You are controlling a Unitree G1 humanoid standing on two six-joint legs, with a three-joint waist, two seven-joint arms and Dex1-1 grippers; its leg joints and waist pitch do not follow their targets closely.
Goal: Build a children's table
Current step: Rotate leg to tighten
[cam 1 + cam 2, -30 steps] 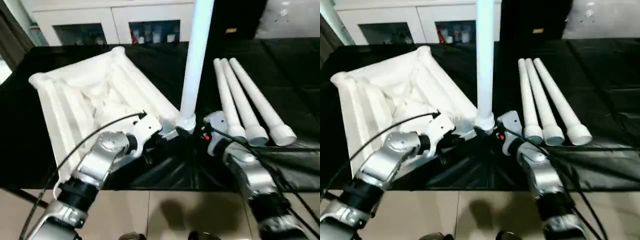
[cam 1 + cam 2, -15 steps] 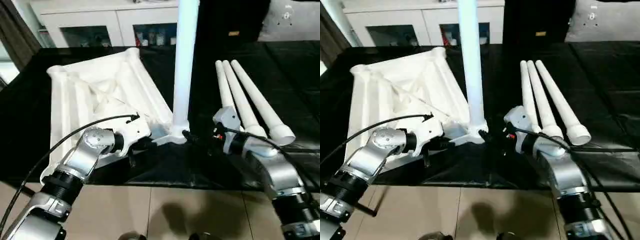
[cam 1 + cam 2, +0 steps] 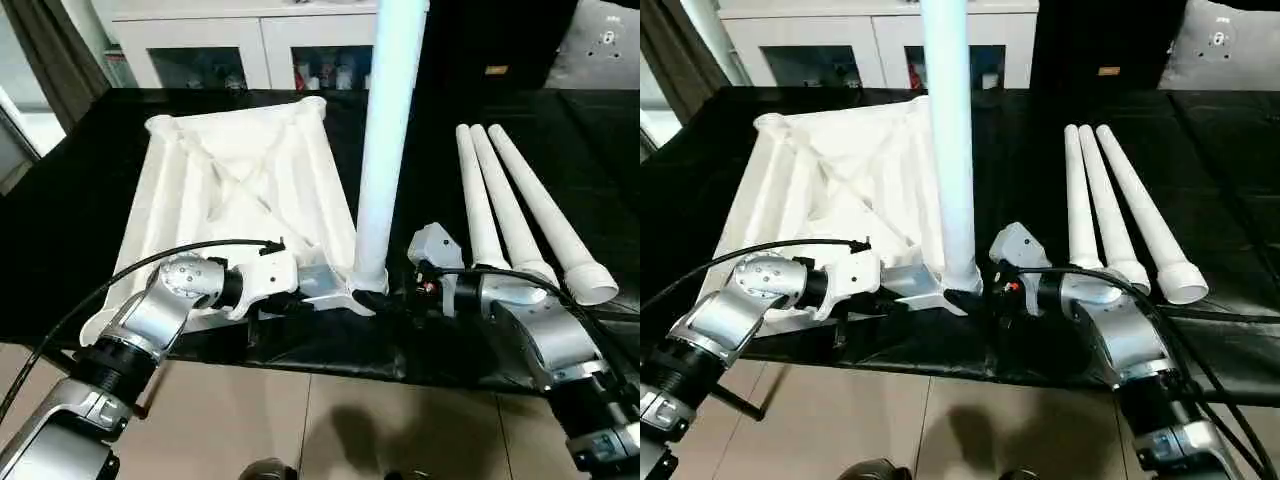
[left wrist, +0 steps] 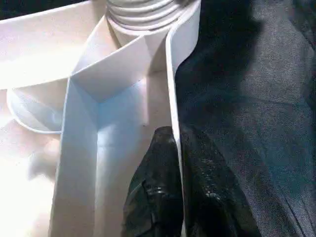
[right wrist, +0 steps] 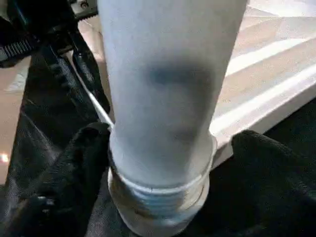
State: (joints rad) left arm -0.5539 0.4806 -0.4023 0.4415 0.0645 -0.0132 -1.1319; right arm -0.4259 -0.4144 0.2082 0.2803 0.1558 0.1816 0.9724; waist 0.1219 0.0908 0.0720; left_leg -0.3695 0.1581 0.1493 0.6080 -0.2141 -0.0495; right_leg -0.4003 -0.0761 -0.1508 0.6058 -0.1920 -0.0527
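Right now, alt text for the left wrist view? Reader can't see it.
The left gripper pinches the thin white side wall of the upturned table top, one black finger on each face of the wall. Past the fingers, the ribbed underside runs to a corner socket holding the threaded base of a leg. Black cloth covers the surface beside the wall.

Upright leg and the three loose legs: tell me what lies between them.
Between the upright leg and the three loose legs, the left eye view shows bare black cloth, with the right pincer at the upright leg's base.
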